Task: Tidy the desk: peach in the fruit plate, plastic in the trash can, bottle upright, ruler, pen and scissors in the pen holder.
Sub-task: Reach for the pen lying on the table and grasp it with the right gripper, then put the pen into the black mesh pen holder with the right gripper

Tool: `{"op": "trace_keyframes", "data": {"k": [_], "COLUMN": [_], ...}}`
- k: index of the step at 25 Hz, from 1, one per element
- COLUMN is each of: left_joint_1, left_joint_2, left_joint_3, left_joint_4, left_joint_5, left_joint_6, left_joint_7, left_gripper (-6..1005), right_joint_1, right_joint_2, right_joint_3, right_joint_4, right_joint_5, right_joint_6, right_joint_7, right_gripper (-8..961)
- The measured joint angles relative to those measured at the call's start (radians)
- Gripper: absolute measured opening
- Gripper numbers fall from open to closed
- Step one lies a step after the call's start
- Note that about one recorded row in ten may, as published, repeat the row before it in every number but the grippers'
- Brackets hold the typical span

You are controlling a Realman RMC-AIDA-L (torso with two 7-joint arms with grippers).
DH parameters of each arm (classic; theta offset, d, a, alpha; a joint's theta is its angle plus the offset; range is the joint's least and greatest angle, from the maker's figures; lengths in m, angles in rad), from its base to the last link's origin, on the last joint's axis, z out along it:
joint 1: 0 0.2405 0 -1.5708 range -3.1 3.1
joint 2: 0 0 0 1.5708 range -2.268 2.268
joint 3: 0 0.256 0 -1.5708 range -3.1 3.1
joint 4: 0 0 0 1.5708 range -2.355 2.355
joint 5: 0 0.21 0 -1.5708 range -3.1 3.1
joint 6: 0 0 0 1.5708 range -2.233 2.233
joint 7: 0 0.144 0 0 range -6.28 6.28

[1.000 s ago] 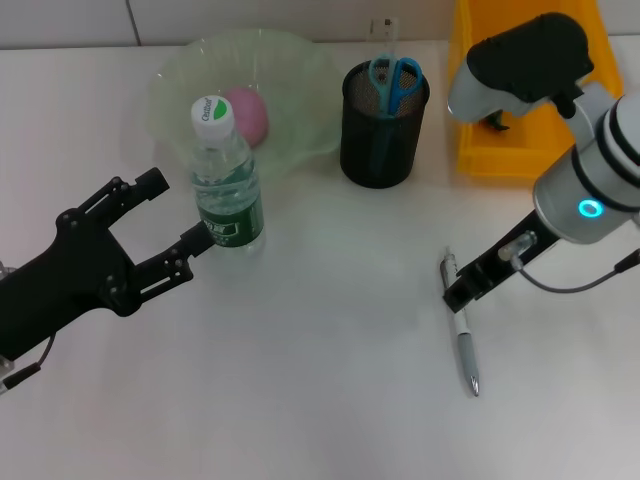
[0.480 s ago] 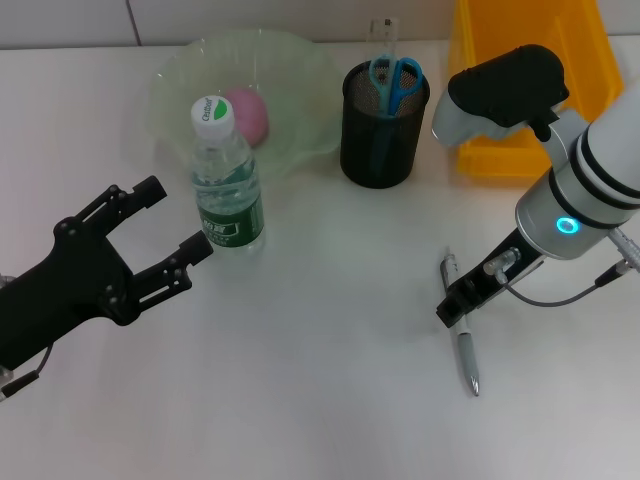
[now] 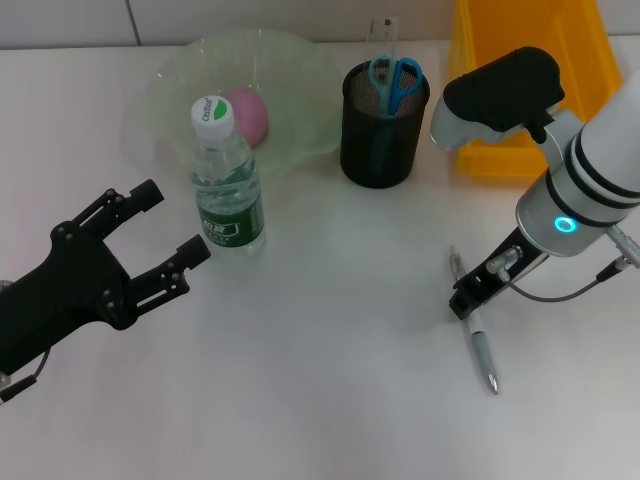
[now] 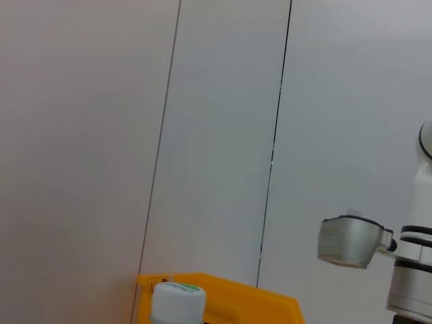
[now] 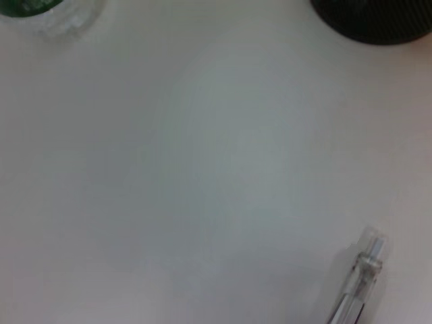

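On the worktop, the right tool sits over the pen; its grip cannot be told. Left tool gapes wide beside the upright bottle, holding nothing.

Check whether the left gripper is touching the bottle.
Apart. In the head view, bare table shows between the open left gripper and the upright bottle; its nearest fingertip stops just short of the bottle's base.

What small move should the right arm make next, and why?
Probably close the right gripper on the pen and lift it. The pen lies flat on the desk, while the peach sits in its plate, the bottle stands upright, and the scissors are in the pen holder.
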Motion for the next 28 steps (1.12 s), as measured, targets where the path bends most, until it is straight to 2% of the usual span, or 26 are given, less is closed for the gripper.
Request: {"op": "trace_keyframes", "data": {"k": [11,15,18,19,20,23,24,25,26,27,28], "left_joint_1": [0.009,0.012,0.013,0.015,0.015,0.016,0.016,0.016,0.014,0.014,0.013], "left_joint_2": [0.001,0.0,0.0,0.001,0.001,0.002,0.001,0.001,0.0,0.0,0.0], "left_joint_3": [0.0,0.0,-0.001,-0.004,-0.004,-0.006,-0.007,-0.007,-0.007,-0.007,-0.007], "left_joint_4": [0.005,0.008,0.008,0.007,0.007,0.007,0.008,0.008,0.008,0.008,0.008], "left_joint_5": [0.0,0.0,0.0,0.0,0.0,0.0,-0.001,-0.001,-0.002,-0.002,-0.002], "left_joint_6": [0.005,0.007,0.01,0.016,0.016,0.022,0.026,0.027,0.031,0.031,0.032], "left_joint_7": [0.0,0.0,0.0,0.0,0.0,-0.002,-0.006,-0.007,-0.008,-0.008,-0.008], "left_gripper": [860,860,860,860,860,860,860,860,860,860,860], "right_joint_1": [-0.001,-0.017,-0.055,-0.098,-0.098,-0.165,-0.202,-0.219,-0.252,-0.252,-0.282], "right_joint_2": [0.0,0.0,-0.003,-0.003,-0.003,0.002,0.003,0.003,0.002,0.002,-0.002], "right_joint_3": [-0.026,-0.029,-0.019,0.016,0.016,0.147,0.26,0.314,0.403,0.403,0.474], "right_joint_4": [-0.01,-0.045,-0.116,-0.191,-0.191,-0.299,-0.339,-0.343,-0.325,-0.325,-0.26], "right_joint_5": [-0.016,-0.016,-0.016,-0.016,-0.016,0.018,0.098,0.167,0.321,0.321,0.52], "right_joint_6": [0.009,0.004,-0.001,-0.009,-0.009,-0.01,0.014,0.039,0.103,0.103,0.196], "right_joint_7": [0.0,-0.001,-0.01,-0.034,-0.034,-0.116,-0.21,-0.269,-0.411,-0.411,-0.575], "right_gripper": [197,141,126,125,124,123,122,122,122,122,122]}}
